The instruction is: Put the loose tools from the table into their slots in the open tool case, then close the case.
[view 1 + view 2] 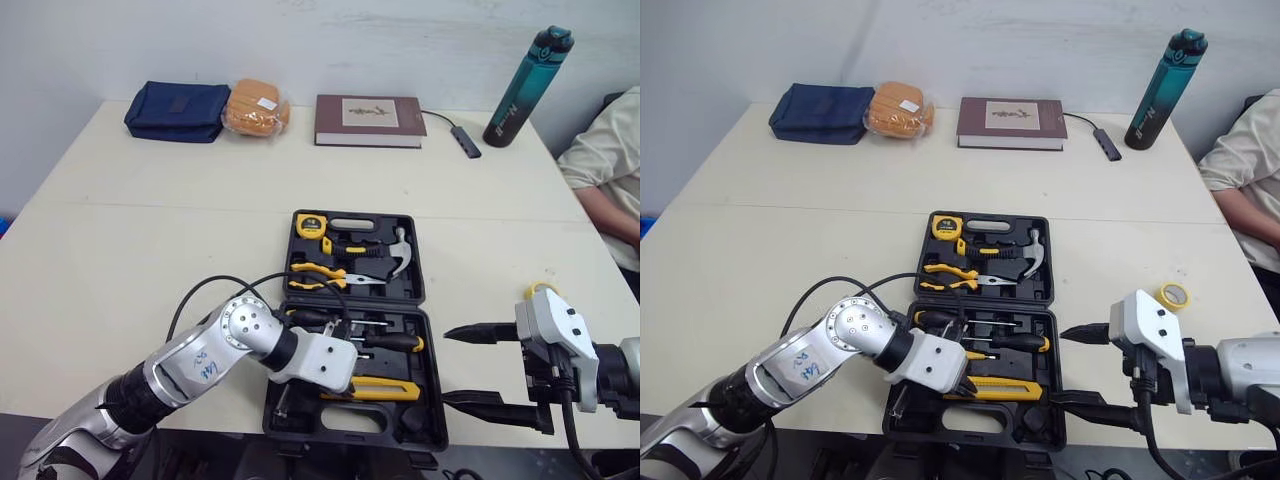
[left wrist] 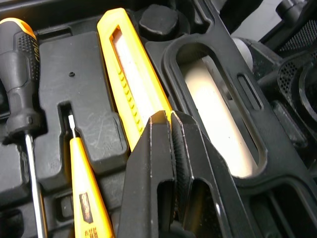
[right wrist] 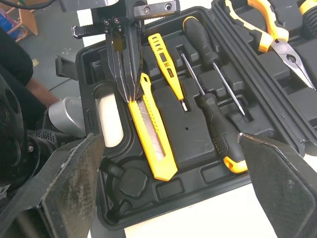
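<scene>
The black tool case (image 1: pixel 420 262) lies open near the table's front edge. Its far half holds a tape measure (image 1: pixel 311 224), pliers (image 1: pixel 318 272) and a hammer (image 1: pixel 395 260). In the near half lie two screwdrivers (image 3: pixel 218 134), a yellow tester (image 3: pixel 166 64) and a yellow utility knife (image 3: pixel 151 144). My left gripper (image 3: pixel 132 96) is shut, its tips resting on the knife's end, with nothing between them. Just right of the case, my right gripper (image 1: pixel 447 365) hovers open and holds nothing. A small yellow tape roll (image 1: pixel 1173 295) lies loose on the table to the right.
Along the far edge sit a navy pouch (image 1: pixel 178 110), a bag of bread (image 1: pixel 256 107), a book (image 1: pixel 369 120), a cable adapter (image 1: pixel 465 140) and a teal bottle (image 1: pixel 527 85). A person (image 1: pixel 610 170) sits at the right edge.
</scene>
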Available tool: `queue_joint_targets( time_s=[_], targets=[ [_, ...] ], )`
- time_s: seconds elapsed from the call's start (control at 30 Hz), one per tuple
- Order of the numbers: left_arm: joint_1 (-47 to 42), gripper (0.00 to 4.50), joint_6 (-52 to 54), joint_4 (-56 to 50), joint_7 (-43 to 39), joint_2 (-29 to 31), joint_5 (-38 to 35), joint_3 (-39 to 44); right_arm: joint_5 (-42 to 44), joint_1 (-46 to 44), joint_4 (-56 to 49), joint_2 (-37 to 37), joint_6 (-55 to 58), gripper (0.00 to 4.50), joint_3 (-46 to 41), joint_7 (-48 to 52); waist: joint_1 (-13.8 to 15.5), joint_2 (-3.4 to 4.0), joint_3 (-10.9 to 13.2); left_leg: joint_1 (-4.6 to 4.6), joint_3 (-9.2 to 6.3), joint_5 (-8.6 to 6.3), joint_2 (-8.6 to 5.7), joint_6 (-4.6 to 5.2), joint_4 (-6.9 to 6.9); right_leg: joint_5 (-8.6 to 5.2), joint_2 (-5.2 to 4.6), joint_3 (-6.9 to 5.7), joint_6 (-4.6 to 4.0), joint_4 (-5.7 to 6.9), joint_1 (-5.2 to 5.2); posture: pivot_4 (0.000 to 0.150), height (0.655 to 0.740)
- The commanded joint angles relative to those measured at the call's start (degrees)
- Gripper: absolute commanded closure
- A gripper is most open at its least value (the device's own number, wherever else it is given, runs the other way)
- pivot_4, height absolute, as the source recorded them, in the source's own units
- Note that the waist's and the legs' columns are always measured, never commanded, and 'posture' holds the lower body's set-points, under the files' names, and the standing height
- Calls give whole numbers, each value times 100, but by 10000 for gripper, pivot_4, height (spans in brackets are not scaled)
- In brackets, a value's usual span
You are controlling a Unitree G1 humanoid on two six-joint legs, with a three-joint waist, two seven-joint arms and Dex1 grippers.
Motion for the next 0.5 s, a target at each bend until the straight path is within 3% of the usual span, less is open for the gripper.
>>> queue_joint_targets(
  time_s=[0.03, 0.27, 0.5],
  targets=[
    [386, 44510, 324, 458, -184, 495, 582, -535, 131, -4, -160, 38, 19, 0, -242, -40, -7, -7, -12, 0, -1, 0, 0, 0, -2, -1, 0, 0, -1, 0, 0, 1500, 7400],
    [452, 44510, 451, 504, -60, 544, 481, -384, 195, -32, -144, 15, 38, 0, -274, -93, -4, -13, -83, 7, -3, -1, 0, -3, -28, -5, 0, 1, -9, -10, 4, 1500, 7400],
    [245, 44510, 1248, 277, 196, -507, -712, 575, 225, -72, -129, 6, 42, 0, -224, -150, 33, -8, -84, 6, -10, 1, -4, -3, -35, -3, -7, -4, -6, -13, -14, 1500, 7400]
  ],
)
